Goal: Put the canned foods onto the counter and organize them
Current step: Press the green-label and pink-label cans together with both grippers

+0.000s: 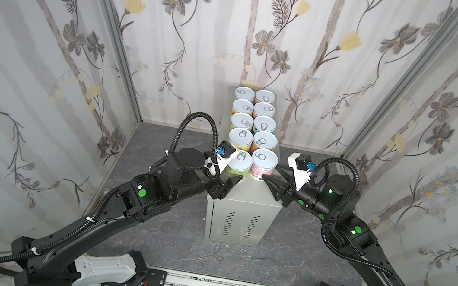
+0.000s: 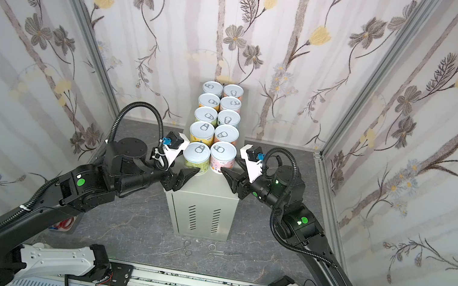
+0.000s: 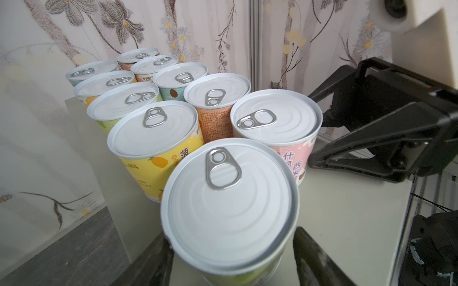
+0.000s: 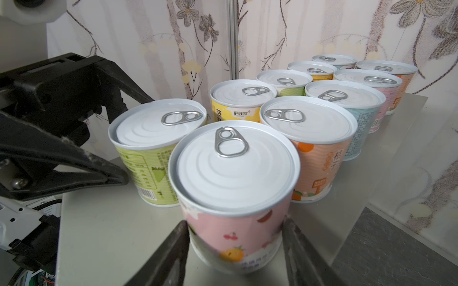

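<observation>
Green can hides, under its lid, whether left fingers grip it; right fingers clench pink can.

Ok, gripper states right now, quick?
Left gripper: jaws around the green can, grip cannot be told.
Right gripper: shut on the pink can.

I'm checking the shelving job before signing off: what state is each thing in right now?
Green can: upright, sealed, on the counter.
Pink can: upright, sealed, beside it.
Other eight cans: upright, sealed, two rows behind.
Left gripper: jaws around the green can, grip cannot be told.
Right gripper: shut on the pink can.
Counter: standing, carrying all ten cans.
Scissors: lying on the floor.
</observation>
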Action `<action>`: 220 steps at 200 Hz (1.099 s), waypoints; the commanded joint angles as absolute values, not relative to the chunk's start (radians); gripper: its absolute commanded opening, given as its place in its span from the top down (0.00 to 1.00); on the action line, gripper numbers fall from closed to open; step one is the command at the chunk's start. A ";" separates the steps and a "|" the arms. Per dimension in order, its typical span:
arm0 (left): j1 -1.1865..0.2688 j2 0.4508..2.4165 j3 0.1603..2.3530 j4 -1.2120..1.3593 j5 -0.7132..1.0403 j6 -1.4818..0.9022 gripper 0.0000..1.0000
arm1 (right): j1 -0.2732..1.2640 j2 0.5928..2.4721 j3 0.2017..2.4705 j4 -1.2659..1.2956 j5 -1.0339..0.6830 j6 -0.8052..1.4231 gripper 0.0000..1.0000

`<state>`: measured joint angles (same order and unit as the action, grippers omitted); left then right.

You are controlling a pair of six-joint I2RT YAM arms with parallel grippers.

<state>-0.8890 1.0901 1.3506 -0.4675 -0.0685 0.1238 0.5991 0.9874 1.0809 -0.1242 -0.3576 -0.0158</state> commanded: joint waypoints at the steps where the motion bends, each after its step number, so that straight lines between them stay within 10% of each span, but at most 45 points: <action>1: -0.887 1.092 1.352 -0.427 -0.089 0.130 0.26 | 0.600 0.991 1.077 -0.083 -0.371 -0.012 0.41; 220: -0.861 1.115 1.357 -0.395 -0.091 0.143 0.26 | 0.600 0.993 1.069 -0.101 -0.334 -0.026 0.35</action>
<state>-0.8635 1.1114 1.3464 -0.4358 -0.0925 0.1310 0.5999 0.9936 1.0721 -0.1242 -0.3420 -0.0166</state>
